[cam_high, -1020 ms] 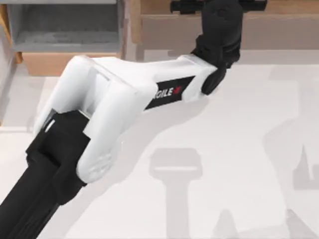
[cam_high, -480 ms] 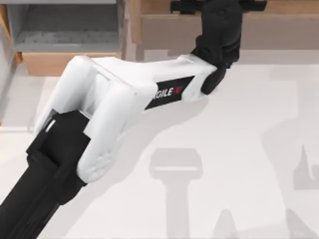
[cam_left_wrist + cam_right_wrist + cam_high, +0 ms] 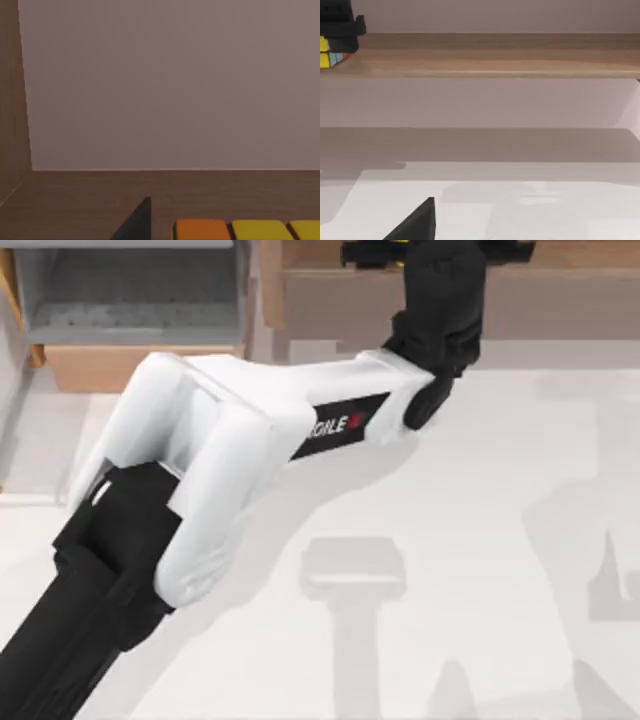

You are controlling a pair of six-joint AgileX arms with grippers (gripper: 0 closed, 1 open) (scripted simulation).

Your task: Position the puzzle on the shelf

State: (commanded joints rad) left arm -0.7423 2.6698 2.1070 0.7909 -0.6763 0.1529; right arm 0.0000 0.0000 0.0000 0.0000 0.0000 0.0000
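The left arm stretches from the near left of the table right across to the shelf [image 3: 560,285] at the far edge, its left gripper [image 3: 440,252] up at the plank top. The puzzle [image 3: 329,52] sits on that plank, orange and yellow squares showing in the left wrist view, with dark gripper parts right against it, though how far the fingers are spread cannot be told. A grey-lined box [image 3: 130,300] stands at the far left.
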